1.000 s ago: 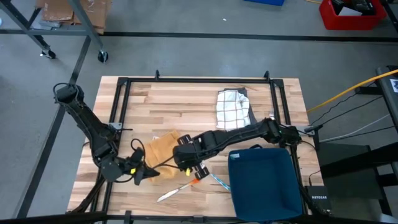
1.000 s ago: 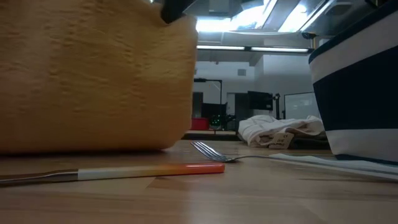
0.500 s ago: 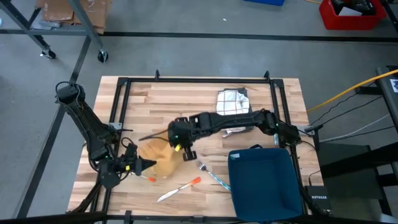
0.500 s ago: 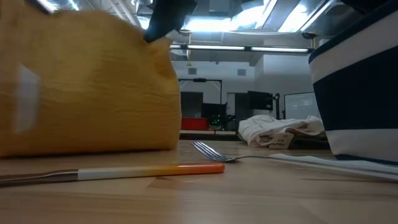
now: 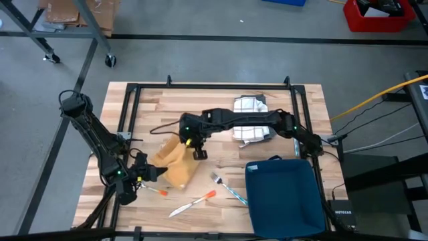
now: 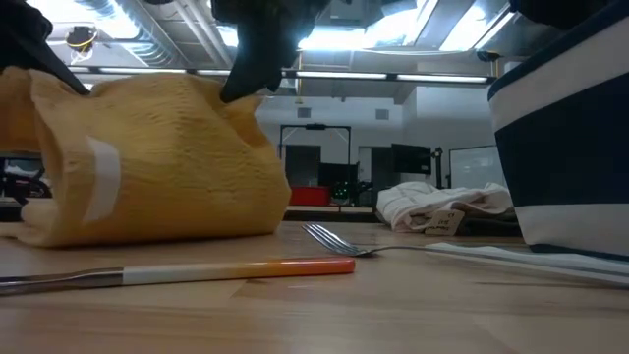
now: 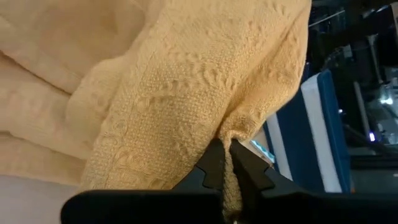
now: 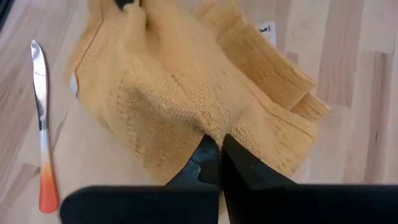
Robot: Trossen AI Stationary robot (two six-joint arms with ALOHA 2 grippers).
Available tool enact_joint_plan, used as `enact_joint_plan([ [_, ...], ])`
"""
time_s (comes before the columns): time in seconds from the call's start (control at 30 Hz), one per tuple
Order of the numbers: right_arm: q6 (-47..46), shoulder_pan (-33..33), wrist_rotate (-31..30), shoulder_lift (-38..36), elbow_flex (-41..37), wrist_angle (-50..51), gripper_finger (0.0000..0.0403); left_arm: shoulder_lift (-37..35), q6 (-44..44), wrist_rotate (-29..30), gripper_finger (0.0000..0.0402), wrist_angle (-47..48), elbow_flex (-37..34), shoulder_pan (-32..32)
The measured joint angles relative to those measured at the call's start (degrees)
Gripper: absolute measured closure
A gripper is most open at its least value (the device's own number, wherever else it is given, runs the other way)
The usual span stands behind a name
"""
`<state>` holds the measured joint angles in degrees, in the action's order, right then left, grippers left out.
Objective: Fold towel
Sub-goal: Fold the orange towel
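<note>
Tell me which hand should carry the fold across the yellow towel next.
Right hand: it pinches the yellow towel at its raised far edge, mid-table. The left hand grips the near-left edge, anchoring it.

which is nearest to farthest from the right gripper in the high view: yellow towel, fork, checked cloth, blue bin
From the right gripper:
1. Yellow woven towel, pinched in it, toward the table's left front.
2. Silver fork, just in front.
3. White checked cloth, at the back.
4. Dark blue fabric bin, front right corner.
</note>
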<state>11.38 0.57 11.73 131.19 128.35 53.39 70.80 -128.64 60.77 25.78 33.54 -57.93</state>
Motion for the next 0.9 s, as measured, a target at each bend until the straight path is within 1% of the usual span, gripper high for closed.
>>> enact_joint_plan([
  [0.13, 0.0, 1.1, 1.0, 0.0, 0.0, -1.4, 0.0400, 0.0, 0.7, 0.3, 0.0401, -2.6, 0.0, 0.0],
  [0.27, 0.7, 1.6, 1.4, 0.7, 0.0, -3.6, 0.0400, 0.0, 1.3, 0.1, 0.0401, -2.2, 0.0, 0.0],
  [0.37, 0.2, 1.7, 3.0, 1.5, 0.0, -2.4, 0.0400, 0.0, 1.2, 0.1, 0.0401, -4.9, 0.0, 0.0],
  [0.5, -0.8, 1.5, 4.6, 1.7, 0.0, 2.7, 0.0400, 0.0, 7.8, 0.2, 0.0401, -13.4, 0.0, 0.3],
  [0.63, -0.6, 0.8, 5.3, 1.7, 1.3, 10.0, 0.0400, 0.0, 14.6, -0.2, 0.0401, -19.8, 0.0, 1.2],
  [0.7, -0.6, 0.3, 6.4, 1.6, 1.5, 12.2, 0.0400, 0.0, 17.0, -2.2, 0.0401, -22.4, 0.0, 1.7],
  [0.83, -0.6, -1.8, 12.4, 1.6, 1.5, 15.7, 0.0400, 0.0, 21.2, -7.2, 0.0401, -28.3, 0.0, 1.8],
  [0.9, -0.6, -3.3, 13.9, 1.6, 1.5, 16.0, 0.0401, 0.0, 22.7, -9.0, 0.0401, -31.0, 0.0, 1.6],
])
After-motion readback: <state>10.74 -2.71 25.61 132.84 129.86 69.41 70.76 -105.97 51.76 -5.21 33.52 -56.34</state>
